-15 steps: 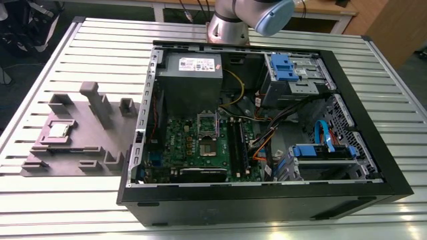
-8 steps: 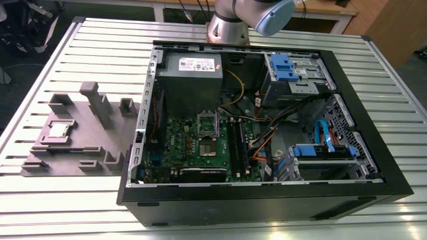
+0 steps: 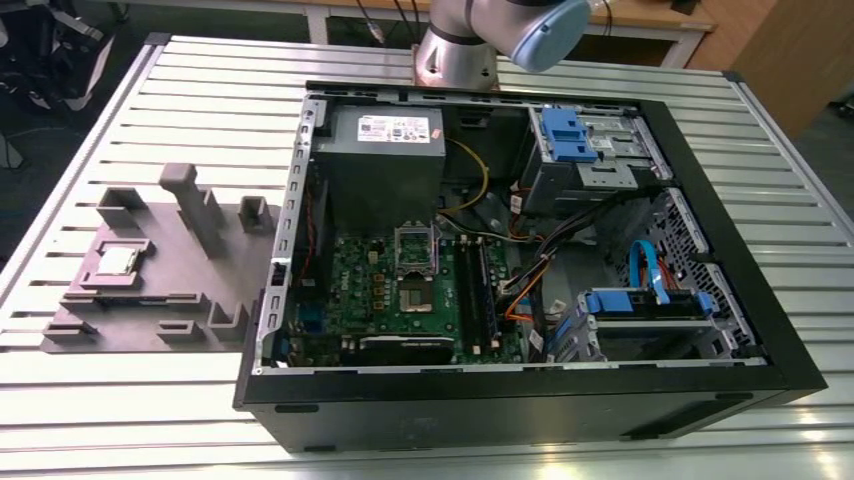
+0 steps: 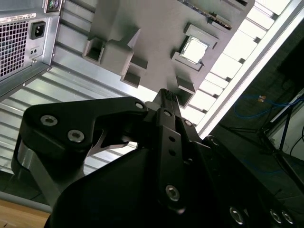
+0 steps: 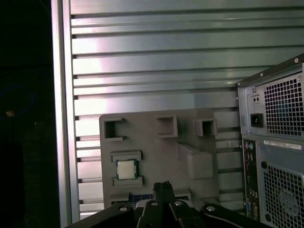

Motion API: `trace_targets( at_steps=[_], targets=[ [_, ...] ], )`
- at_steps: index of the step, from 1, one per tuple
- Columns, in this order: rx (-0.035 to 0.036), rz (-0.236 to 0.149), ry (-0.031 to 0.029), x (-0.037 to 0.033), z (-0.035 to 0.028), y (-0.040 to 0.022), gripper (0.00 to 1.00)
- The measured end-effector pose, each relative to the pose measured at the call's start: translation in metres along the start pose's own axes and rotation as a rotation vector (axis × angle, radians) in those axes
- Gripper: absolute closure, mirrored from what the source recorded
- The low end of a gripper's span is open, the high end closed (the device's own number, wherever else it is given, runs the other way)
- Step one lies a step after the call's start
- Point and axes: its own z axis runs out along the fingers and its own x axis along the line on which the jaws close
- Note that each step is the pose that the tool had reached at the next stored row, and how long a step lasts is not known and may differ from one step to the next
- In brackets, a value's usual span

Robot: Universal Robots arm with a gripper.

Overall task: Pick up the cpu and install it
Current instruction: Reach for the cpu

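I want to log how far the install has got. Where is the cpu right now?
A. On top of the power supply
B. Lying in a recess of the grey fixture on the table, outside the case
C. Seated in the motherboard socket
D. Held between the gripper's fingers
B: the cpu lies flat in a recess of the grey fixture, at the exterior view's left of the computer case.

Looks like a robotics lab, no question. Seeing a slotted aluminium table (image 3: pixel 120 400) with a robot arm base (image 3: pixel 461 55) planted at one edge, carrying an opened computer tower (image 3: pixel 534 405) and a grey moulded parts fixture (image 3: pixel 174 265). Catching wooden desks (image 3: pixel 654 15) behind it too: test-bench setup rather than home or shop.
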Motion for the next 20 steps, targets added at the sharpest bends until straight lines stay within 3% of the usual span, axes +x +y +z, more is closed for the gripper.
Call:
trace_targets(
  at_steps=[13,20],
  targets=[
    [0.0003,0.0,0.0001,-0.0013,-0.0005,-0.017,0.9],
    [0.002,0.0,0.0,-0.0013,-0.0005,-0.0177,0.9]
  ],
)
